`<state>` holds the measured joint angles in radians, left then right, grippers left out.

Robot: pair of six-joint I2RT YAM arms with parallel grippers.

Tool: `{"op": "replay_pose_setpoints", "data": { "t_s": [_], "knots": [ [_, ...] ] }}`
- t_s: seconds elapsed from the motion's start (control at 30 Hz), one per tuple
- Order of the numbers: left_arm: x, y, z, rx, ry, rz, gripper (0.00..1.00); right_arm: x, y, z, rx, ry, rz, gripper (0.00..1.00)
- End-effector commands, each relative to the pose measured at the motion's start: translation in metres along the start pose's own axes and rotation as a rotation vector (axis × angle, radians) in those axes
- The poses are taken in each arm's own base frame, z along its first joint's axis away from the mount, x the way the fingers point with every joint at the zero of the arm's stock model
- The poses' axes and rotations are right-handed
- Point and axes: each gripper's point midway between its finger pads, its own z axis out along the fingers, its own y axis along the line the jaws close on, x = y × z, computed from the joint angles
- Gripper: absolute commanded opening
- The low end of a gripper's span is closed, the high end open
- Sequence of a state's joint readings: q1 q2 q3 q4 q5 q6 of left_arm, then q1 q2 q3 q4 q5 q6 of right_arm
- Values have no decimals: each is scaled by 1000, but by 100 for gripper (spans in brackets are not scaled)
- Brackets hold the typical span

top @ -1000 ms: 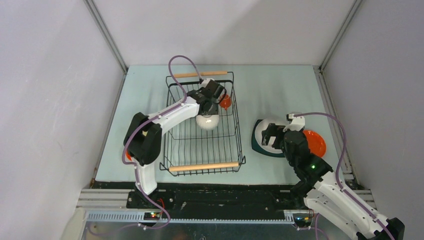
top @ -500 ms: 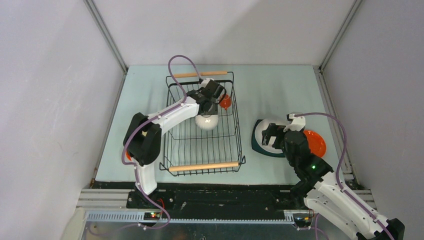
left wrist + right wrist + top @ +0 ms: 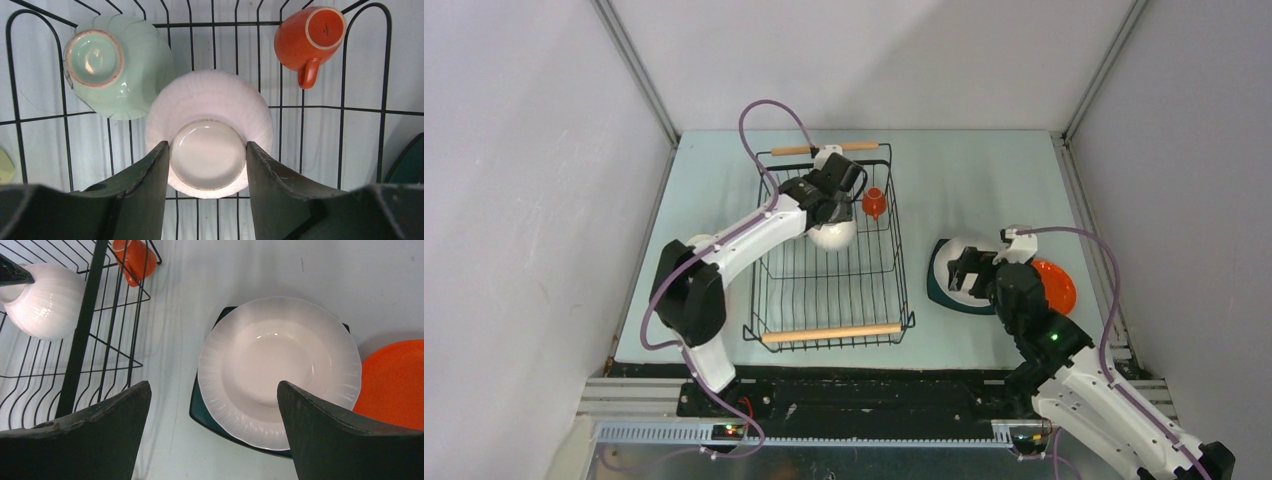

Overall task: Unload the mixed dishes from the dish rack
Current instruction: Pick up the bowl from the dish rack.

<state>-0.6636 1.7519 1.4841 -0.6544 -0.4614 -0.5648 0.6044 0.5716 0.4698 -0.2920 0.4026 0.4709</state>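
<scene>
Pale green bowl (image 3: 117,65), upturned inside the dish rack (image 3: 829,333), is showing plainly only in the left wrist view, since from above the left arm is covering that spot. That arm is stretching over the rack's far end, with the left gripper (image 3: 207,147) pinching the foot ring of an upturned white bowl (image 3: 209,107) near an orange cup (image 3: 307,37). The right gripper (image 3: 214,385) is hovering, jaws spread wide, over a second white bowl (image 3: 280,370) sitting on the teal square plate (image 3: 200,415), beside the orange plate (image 3: 395,380).
</scene>
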Motion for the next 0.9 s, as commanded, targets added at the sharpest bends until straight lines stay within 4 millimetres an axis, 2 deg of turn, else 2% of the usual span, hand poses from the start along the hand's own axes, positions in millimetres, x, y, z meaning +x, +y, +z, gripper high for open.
{"op": "replay_pose_setpoints", "data": {
  "t_s": [0.0,0.2,0.57,0.77,0.87],
  "knots": [
    [-31,2,-24,30,-109,-32,20,-9,7,-3,-41,-30,21,100],
    [-31,2,-27,44,-114,-36,14,-11,16,-4,-90,-35,23,100],
    [-29,2,-30,60,-115,-22,0,-19,52,-11,-275,-30,14,100],
    [-31,6,-40,78,-138,-37,0,-39,82,-17,-408,-60,15,99],
    [-37,6,-49,99,-161,-54,0,-45,104,-20,-506,-47,39,100]
  ]
}}
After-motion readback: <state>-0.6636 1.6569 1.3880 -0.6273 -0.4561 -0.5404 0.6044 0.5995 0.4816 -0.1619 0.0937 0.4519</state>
